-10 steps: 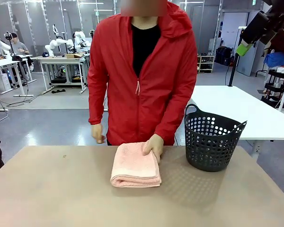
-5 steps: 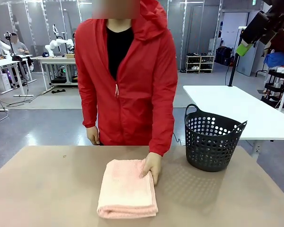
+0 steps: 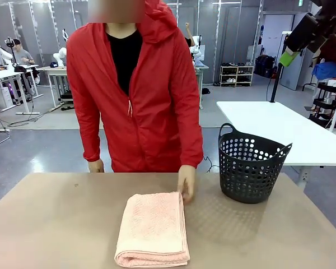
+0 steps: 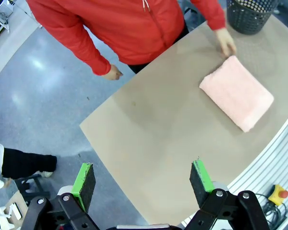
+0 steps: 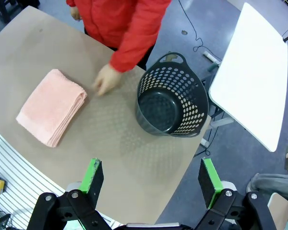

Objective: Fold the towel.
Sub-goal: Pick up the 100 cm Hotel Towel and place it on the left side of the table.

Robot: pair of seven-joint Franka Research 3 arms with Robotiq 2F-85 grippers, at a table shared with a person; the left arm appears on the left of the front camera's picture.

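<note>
Front view: folded towel [image 3: 153,227] beside hand [image 3: 186,182]

You're facing a brown table [image 3: 56,224] on a glossy grey floor [image 3: 39,145]. Far right stands a white table [image 3: 280,129], with a black trolley [image 3: 330,103] beyond it. Far left are white workbenches [image 3: 5,75] with cables on the floor beneath. Grey panelled walls [image 3: 224,33] close off the back, under ceiling strip lights.

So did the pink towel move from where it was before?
Yes. The towel has slid toward the robot's side of the table, away from the person. Next to the basket, which stayed put, it now lies lower in the front view.
</note>
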